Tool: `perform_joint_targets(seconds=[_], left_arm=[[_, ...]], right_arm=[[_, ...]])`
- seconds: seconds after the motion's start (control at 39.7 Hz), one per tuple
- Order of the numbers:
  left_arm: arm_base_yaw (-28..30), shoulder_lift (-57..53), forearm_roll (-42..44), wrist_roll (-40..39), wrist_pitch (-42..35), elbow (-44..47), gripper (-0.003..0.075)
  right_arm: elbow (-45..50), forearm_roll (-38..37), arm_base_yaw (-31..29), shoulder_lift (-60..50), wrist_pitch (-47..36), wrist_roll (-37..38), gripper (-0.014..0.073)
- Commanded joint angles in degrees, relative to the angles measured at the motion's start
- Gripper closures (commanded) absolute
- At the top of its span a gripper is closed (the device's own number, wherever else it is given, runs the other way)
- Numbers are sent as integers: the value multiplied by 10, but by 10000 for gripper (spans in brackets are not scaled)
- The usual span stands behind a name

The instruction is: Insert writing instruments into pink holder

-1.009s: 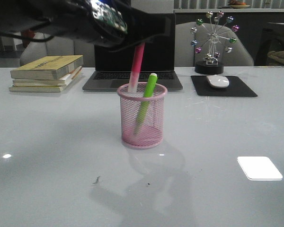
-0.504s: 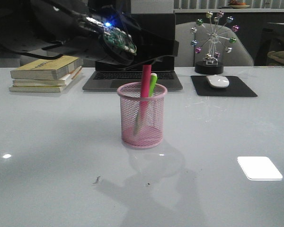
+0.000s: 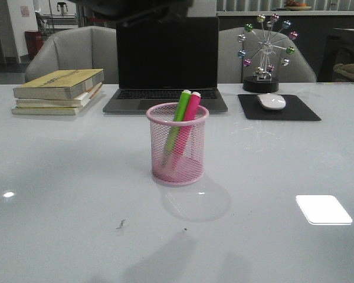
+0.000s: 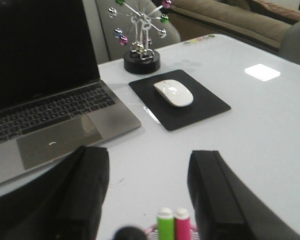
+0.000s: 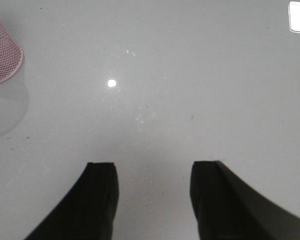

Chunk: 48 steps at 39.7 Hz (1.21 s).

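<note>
The pink mesh holder [image 3: 177, 144] stands upright in the middle of the table. Both markers lean inside it side by side, the green marker [image 3: 180, 106] on the left and the pink marker [image 3: 190, 107] on the right, their white tips above the rim. In the left wrist view the green marker [image 4: 165, 225] and pink marker [image 4: 182, 225] show just below my left gripper [image 4: 149, 157], which is open, empty and well above the cup. Over bare table, my right gripper [image 5: 154, 170] is open and empty, the holder's base [image 5: 2, 50] off to one side.
An open laptop [image 3: 166, 65] sits behind the cup. A stack of books [image 3: 58, 89] lies at the back left. A white mouse [image 3: 272, 101] rests on a black pad [image 3: 278, 108], with a ferris-wheel ornament [image 3: 264, 53] behind it.
The left gripper let go of the pink marker, which dropped into the cup next to the green one. The left arm then rose up to the top edge of the front view.
</note>
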Motion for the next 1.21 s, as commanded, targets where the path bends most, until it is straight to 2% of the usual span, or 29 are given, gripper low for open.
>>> perform_joint_targets(seconds=[0.0, 0.13, 0.33, 0.63, 0.83, 0.98, 1.19], left_arm=[[31, -71, 2, 6, -26, -14, 315], [76, -123, 2, 6, 2, -14, 315], [161, -207, 2, 9, 111, -13, 315], [281, -333, 2, 9, 152, 92, 315], [321, -425, 2, 9, 152, 206, 315], [328, -484, 1, 9, 152, 282, 315], [328, -521, 1, 9, 152, 330, 315]], right_arm=[[-17, 10, 0, -6, -30, -8, 149], [-17, 10, 0, -6, -30, -8, 149], [-17, 10, 1, -6, -31, -8, 149], [-17, 10, 2, -6, -39, -8, 149], [-17, 10, 3, -6, -38, -8, 149], [-17, 10, 26, -6, -39, -8, 149], [-17, 10, 39, -6, -39, -8, 149]])
